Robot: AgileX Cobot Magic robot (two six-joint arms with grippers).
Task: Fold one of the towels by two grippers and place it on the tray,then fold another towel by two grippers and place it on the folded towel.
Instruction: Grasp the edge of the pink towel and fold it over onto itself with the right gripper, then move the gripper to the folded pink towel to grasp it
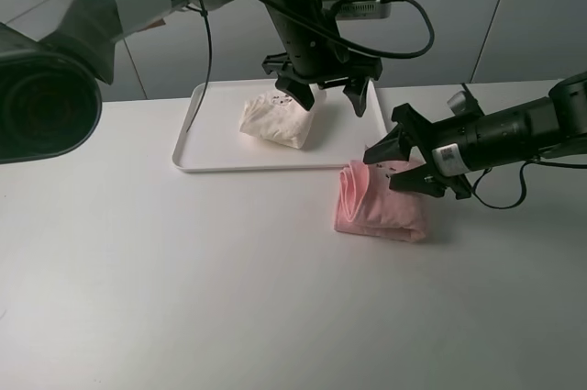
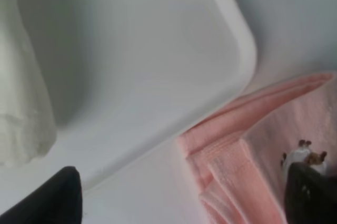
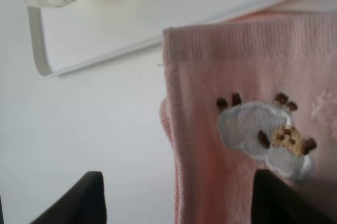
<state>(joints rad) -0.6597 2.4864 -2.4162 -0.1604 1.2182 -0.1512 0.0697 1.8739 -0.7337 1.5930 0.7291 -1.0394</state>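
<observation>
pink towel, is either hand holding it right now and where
Neither. The right hand is open over the pink towel; the left hand hangs open above the tray.

I can read no words or numbers anywhere; my pink towel (image 3: 247, 129) carries only a small wordless animal mark (image 3: 266, 132), lower right.

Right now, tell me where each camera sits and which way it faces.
Exterior high: mounted above, looking down at the tray, cream towel, both arms.
Left wrist: on the left arm, facing the tray corner; its gripper tips show.
Right wrist: on the right arm, over the pink towel.
All three share the pink towel.
</observation>
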